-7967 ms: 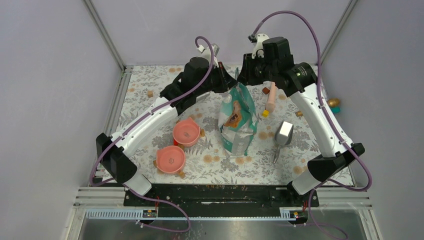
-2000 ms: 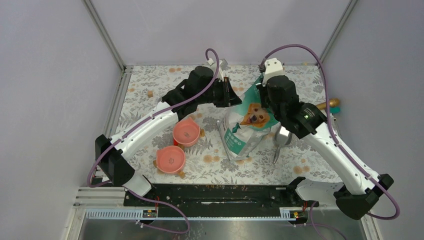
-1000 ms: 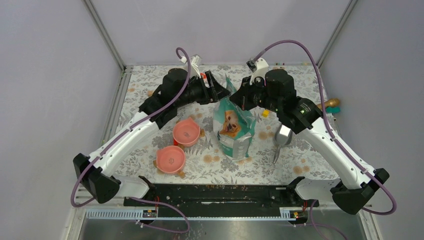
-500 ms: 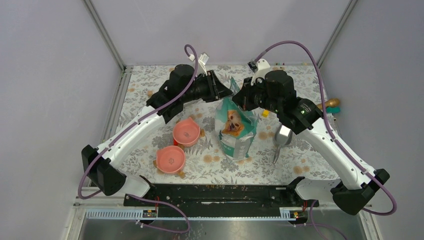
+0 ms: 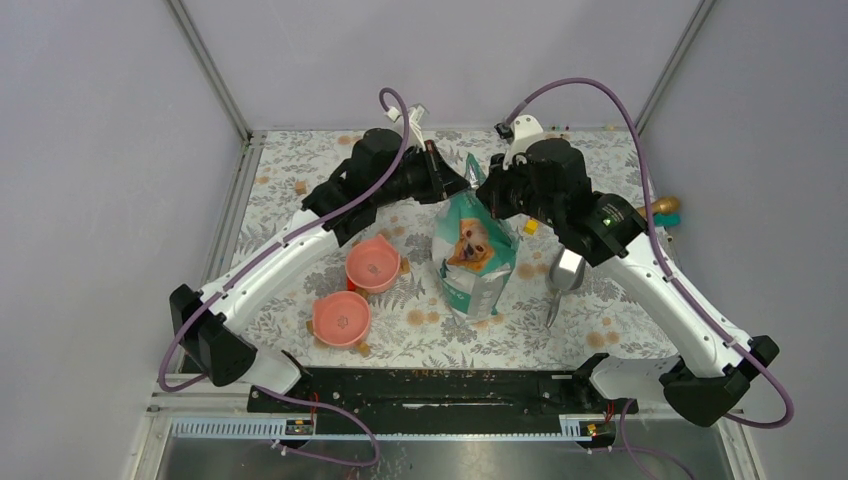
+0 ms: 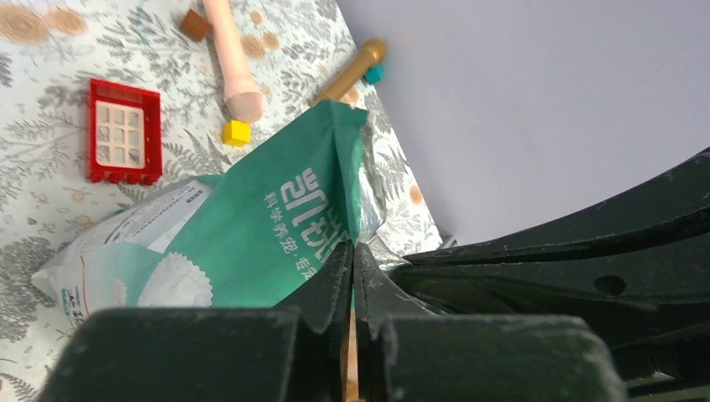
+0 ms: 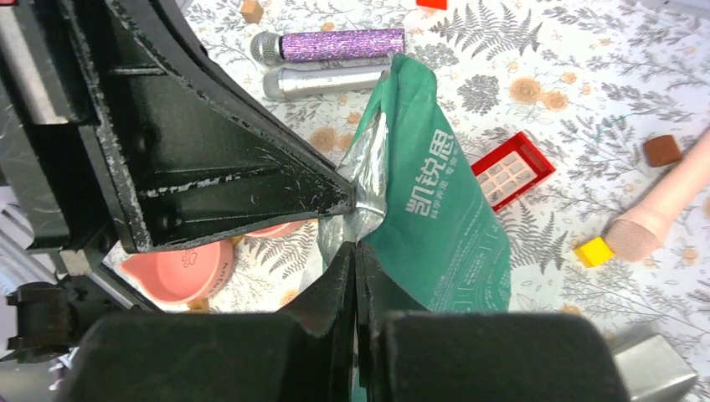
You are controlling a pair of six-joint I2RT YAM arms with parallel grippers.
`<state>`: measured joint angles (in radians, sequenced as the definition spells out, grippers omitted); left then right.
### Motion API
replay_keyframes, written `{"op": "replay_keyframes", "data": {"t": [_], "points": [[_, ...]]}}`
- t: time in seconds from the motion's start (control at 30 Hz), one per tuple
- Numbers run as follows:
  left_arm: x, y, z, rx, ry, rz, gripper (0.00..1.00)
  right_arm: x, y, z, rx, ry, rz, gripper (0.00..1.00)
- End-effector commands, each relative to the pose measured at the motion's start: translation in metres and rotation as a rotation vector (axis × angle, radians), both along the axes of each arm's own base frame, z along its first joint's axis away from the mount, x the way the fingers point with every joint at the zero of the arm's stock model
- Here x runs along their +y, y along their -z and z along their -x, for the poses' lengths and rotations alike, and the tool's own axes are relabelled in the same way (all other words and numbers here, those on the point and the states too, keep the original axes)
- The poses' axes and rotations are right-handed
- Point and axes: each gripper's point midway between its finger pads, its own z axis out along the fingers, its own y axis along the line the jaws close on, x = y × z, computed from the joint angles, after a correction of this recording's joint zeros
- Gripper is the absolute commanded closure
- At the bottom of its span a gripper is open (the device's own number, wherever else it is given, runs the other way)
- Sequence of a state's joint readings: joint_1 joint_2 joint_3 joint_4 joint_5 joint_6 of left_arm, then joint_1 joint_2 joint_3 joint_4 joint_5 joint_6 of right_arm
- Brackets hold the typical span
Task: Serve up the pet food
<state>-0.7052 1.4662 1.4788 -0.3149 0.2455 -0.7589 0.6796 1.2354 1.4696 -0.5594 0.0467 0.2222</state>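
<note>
A teal and silver pet food pouch (image 5: 472,255) stands upright in the middle of a table (image 5: 450,340) covered with a floral cloth. Its dog picture faces up toward the overhead camera, and its contents cannot be seen.

Two robot arms reach in from the near corners and meet above the pouch's top edge. The left gripper (image 5: 452,183) has its fingers pressed together on the left side of the open top. The right gripper (image 5: 487,195) is pinched tight on the right side. The wrist views show the two sets of black fingertips almost touching, with the teal rim and the crinkled silver lining between them.

Left of the pouch sit two pink bowls, one nearer the arms (image 5: 341,317) and one farther back (image 5: 373,264). Both are clear of the pouch, with a strip of bare cloth between. A metal scoop (image 5: 566,268) lies just beside the pouch on the right, under the right arm. The cloth in front of the pouch, toward the arm bases, is mostly open.

Behind the pouch the table is crowded. A red window block (image 6: 123,131), a yellow cube (image 6: 237,131), a peach stick (image 6: 234,59) and a brown cube (image 6: 195,24) lie there. So do a purple glitter microphone (image 7: 335,43) and a silver one (image 7: 326,81). Grey walls close in the back and both sides.
</note>
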Motion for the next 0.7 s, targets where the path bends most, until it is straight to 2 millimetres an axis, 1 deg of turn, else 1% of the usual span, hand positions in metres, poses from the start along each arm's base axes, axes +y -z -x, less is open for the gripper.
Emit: {"op": "replay_keyframes", "data": {"t": [0.0,0.13,0.23,0.37,0.47,0.63,0.67], "points": [[0.036,0.027,-0.01,-0.02,-0.158,-0.181,1.0,-0.04,-0.043,-0.019,-0.187,0.142,0.132,1.0],[0.037,0.031,-0.011,-0.017,-0.156,-0.205,1.0,-0.059,-0.047,-0.029,-0.234,0.201,0.264,1.0],[0.036,0.032,-0.011,-0.016,-0.152,-0.21,1.0,-0.064,-0.046,-0.03,-0.255,0.205,0.334,1.0],[0.036,0.028,-0.011,-0.028,-0.15,-0.207,1.0,-0.058,-0.042,-0.029,-0.25,0.182,0.332,1.0],[0.039,0.023,-0.009,-0.041,-0.154,-0.202,1.0,-0.055,-0.046,-0.027,-0.255,0.174,0.301,1.0],[0.044,0.006,-0.002,-0.075,-0.152,-0.176,1.0,-0.052,-0.05,-0.022,-0.247,0.173,0.24,1.0],[0.044,0.002,0.0,-0.084,-0.146,-0.168,1.0,-0.048,-0.049,-0.02,-0.237,0.157,0.22,0.96]]}}
